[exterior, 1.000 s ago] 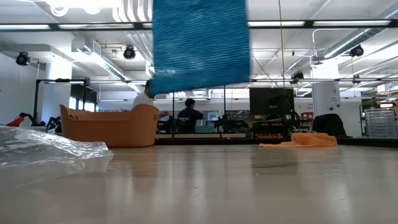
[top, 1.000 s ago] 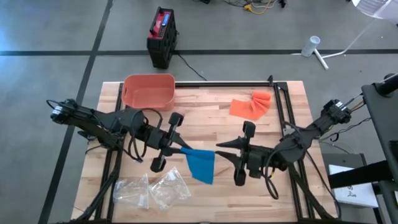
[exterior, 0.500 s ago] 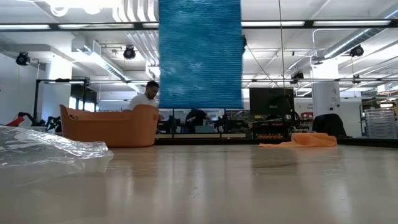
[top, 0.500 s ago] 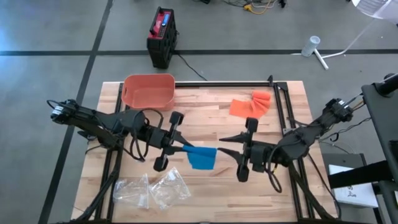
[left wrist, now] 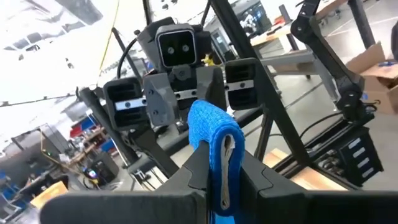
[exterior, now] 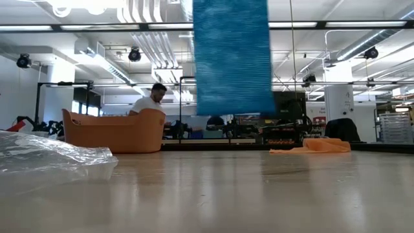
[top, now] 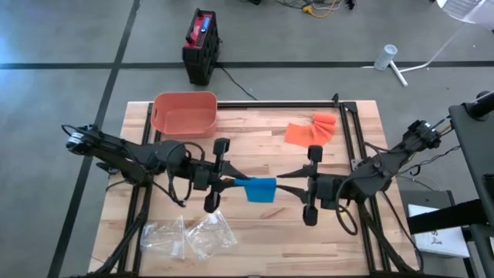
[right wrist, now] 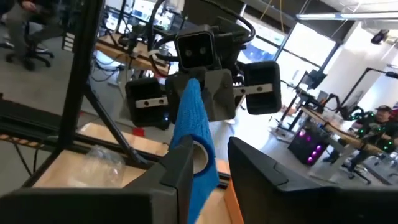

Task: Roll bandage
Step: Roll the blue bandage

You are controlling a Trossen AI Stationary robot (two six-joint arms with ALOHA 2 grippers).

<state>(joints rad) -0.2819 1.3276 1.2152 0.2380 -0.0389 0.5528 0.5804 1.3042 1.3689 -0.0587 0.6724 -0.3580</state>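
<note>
The left gripper (top: pixel 229 184) is pinching one end of the blue bandage (top: pixel 260 189), held up off the wooden table (top: pixel 262 147). The right gripper (top: pixel 282 189) faces it at the bandage's other end, fingers spread, a partly rolled end against one finger (right wrist: pixel 180 163).

Both dark arms reach in from opposite sides of the counter and meet near its middle, wrists roughly level and facing each other. The left arm comes in high from the left edge, its forearm stretched nearly flat, and its left gripper (top: pixel 231 182) points toward the right arm with the fingers (left wrist: pixel 198 167) pressed together on the blue bandage (top: pixel 261 189). The right arm angles in from the right edge, elbow raised behind it, and its right gripper (top: pixel 284 188) points back at the left one. Its fingers (right wrist: pixel 184 163) stand partly apart, one lying against the bandage's rolled end, the other clear of it.
</note>
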